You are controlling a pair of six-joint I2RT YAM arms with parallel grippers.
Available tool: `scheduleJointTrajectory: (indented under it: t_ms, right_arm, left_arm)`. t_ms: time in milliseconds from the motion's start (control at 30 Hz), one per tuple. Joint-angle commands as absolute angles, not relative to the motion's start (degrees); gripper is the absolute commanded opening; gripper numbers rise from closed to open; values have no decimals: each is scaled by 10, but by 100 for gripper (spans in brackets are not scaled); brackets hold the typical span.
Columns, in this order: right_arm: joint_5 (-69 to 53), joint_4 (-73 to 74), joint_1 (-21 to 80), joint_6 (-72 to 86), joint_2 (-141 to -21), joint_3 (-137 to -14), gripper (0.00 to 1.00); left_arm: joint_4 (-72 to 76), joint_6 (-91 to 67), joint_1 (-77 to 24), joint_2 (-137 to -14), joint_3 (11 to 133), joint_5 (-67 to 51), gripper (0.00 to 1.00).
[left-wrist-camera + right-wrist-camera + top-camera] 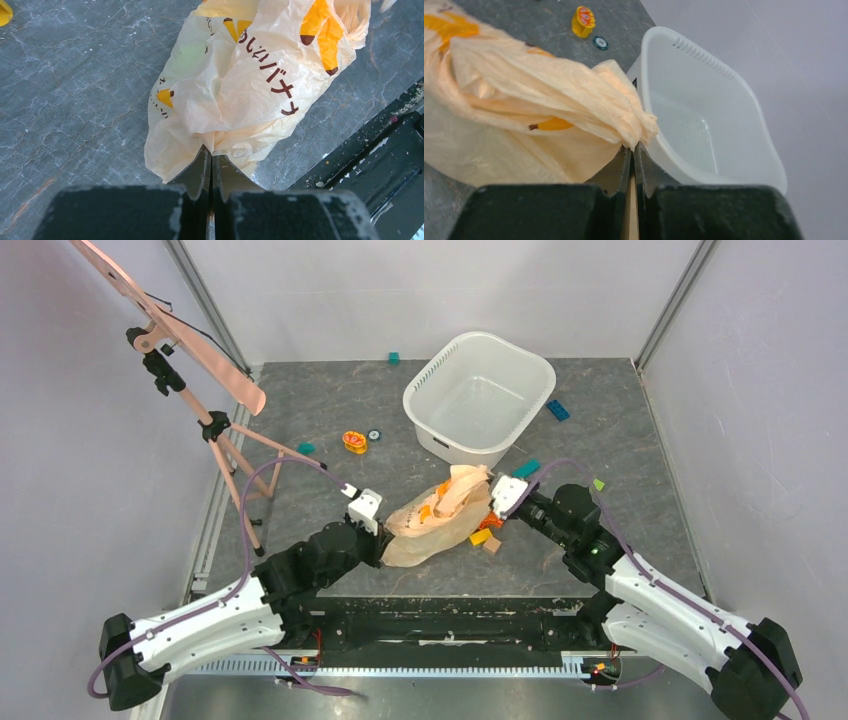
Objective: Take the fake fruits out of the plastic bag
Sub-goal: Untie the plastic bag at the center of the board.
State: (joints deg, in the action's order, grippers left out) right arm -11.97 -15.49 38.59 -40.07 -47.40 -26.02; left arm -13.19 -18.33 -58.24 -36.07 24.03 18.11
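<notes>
The plastic bag (440, 515) is held up crumpled above the tabletop (300, 410), stretched between the two sets of jaws. The left jaws are closed on a fold of film at the bag's lower, sealed-looking end; in the left wrist view the bag (240, 85) spreads away directly ahead of them. The right jaws are pinched shut on a twisted, bunched rope of film at the opposite end, probably the handle or mouth, and the bag (524, 100) trails off to their left. The white tub (714, 115) stands just beyond and to their right.

The step in hand looks like securing both ends before emptying. The fake fruits are not yet out. None shows plainly, only a pale green blur (192, 55) through the film ahead of the left jaws, which may be one of them.

The next move likely calls for lifting the sealed end above the mouth. The right jaws would then need to loosen or regrip so the opening is not held shut, or the fruits will stay trapped. The film is thin and slippery, so either pinch could slide.

The bag carries yellow banana bunches with brown tips and dark brown Japanese lettering (272, 82). It seems to include the katakana for banana, though I cannot read it with certainty
</notes>
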Motion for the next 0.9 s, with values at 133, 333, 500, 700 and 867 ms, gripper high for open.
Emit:
scheduleJointTrajectory:
  t_ms: [133,333,500,700,867]
  right_arm:
    - [183,-144,388,-33,-497,-324,0]
    - [222,-83,386,160,-486,-320,0]
    - [134,-100,386,205,-468,-308,0]
    - [50,-92,386,207,-461,-331,0]
    - [15,-81,386,207,-465,-344,0]
  left_arm:
    - [-143,-205,-581,-338,249,239,2]
    - [-163,-218,-581,-317,246,258,3]
    - [-172,-207,-582,-306,255,257,13]
    - [-172,-151,-582,-327,314,172,99]
    - [-179,-117,-583,-377,396,128,100]
